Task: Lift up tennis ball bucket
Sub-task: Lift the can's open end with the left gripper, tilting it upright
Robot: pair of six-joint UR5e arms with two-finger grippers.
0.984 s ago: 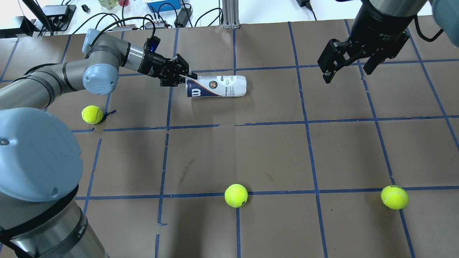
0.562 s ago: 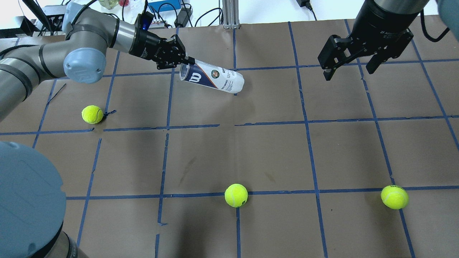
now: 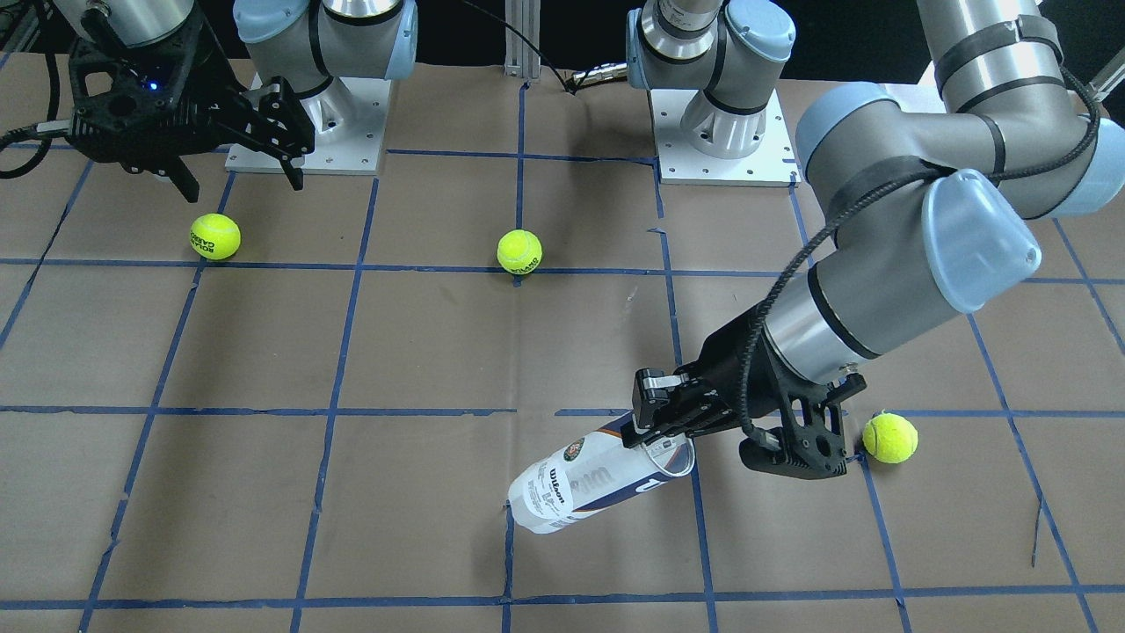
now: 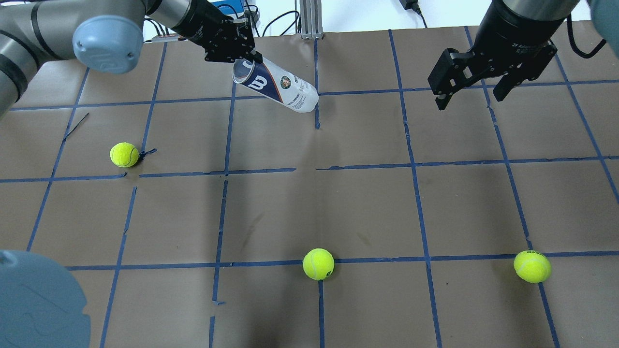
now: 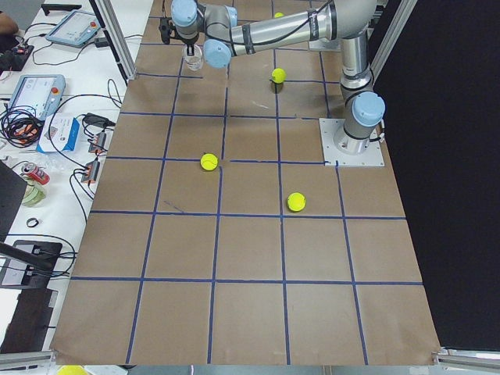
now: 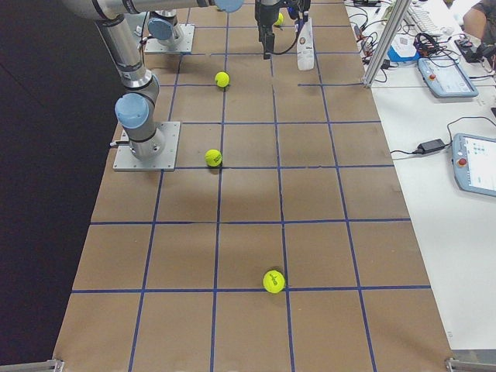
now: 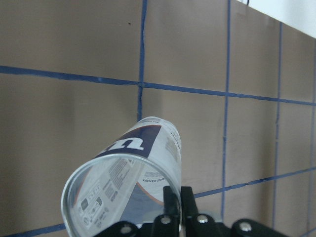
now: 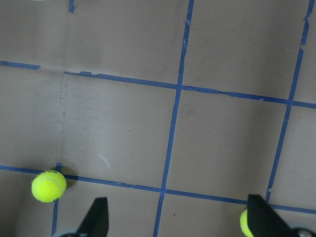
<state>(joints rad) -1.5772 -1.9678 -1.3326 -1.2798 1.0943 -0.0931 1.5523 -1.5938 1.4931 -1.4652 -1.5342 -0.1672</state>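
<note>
The tennis ball bucket (image 4: 283,87) is a clear can with a white and navy label, and it is empty. My left gripper (image 4: 245,57) is shut on the rim of its open end and holds it tilted, open end up and closed end down towards the table. The can also shows in the front view (image 3: 576,482), held by the left gripper (image 3: 657,432), and in the left wrist view (image 7: 131,185). My right gripper (image 4: 468,96) is open and empty, hanging above the table far to the can's right; it also shows in the front view (image 3: 244,185).
Five yellow-green tennis balls lie on the brown paper with its blue tape grid: two at the left (image 4: 124,154), one at the near middle (image 4: 318,264), two at the right (image 4: 532,266). Cables and boxes lie beyond the far table edge (image 4: 217,9).
My left gripper has risen with the can's open end. The can has gone from lying flat to steeply tilted. The right gripper has hardly moved.
</note>
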